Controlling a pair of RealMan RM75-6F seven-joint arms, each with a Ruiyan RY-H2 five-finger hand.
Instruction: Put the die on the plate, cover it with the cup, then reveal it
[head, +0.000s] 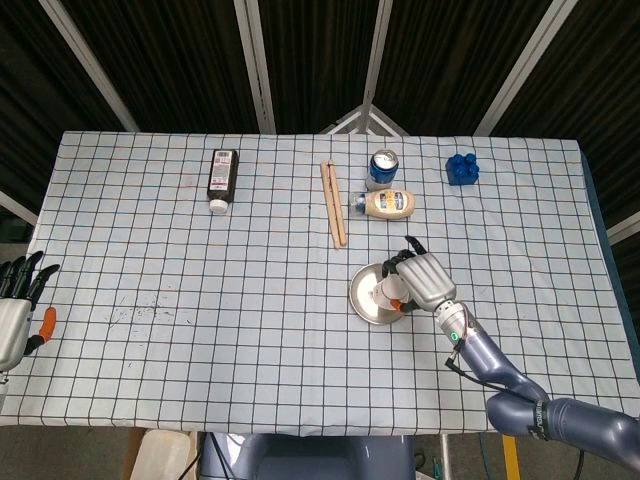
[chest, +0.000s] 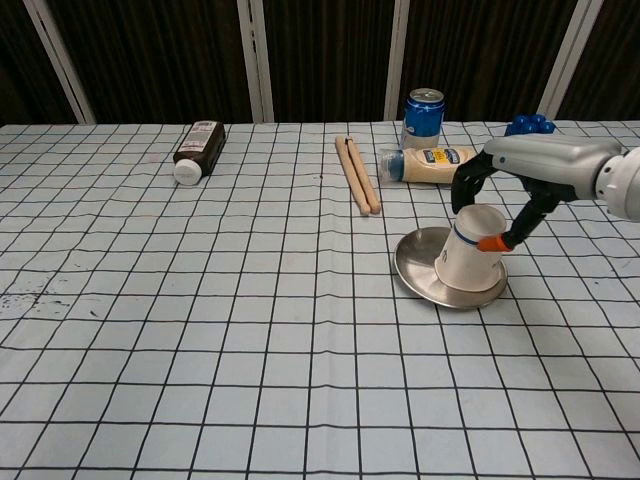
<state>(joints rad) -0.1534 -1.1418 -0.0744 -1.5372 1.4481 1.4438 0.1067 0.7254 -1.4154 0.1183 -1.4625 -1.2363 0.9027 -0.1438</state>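
Note:
A white paper cup (chest: 468, 265) stands upside down and tilted on the right part of the metal plate (chest: 415, 260). My right hand (chest: 515, 165) grips it from above, fingers over its far side and the orange-tipped thumb on its near side. No die shows in either view. From the head camera the cup (head: 386, 293) sits on the plate (head: 362, 296) with the right hand (head: 425, 280) over its right side. My left hand (head: 15, 300) hangs at the table's far left edge, fingers spread, holding nothing.
Behind the plate lie a pair of wooden sticks (chest: 357, 175), a mayonnaise bottle (chest: 428, 163), a blue can (chest: 424, 115) and a blue toy brick (chest: 530, 125). A brown bottle (chest: 198, 150) lies at the back left.

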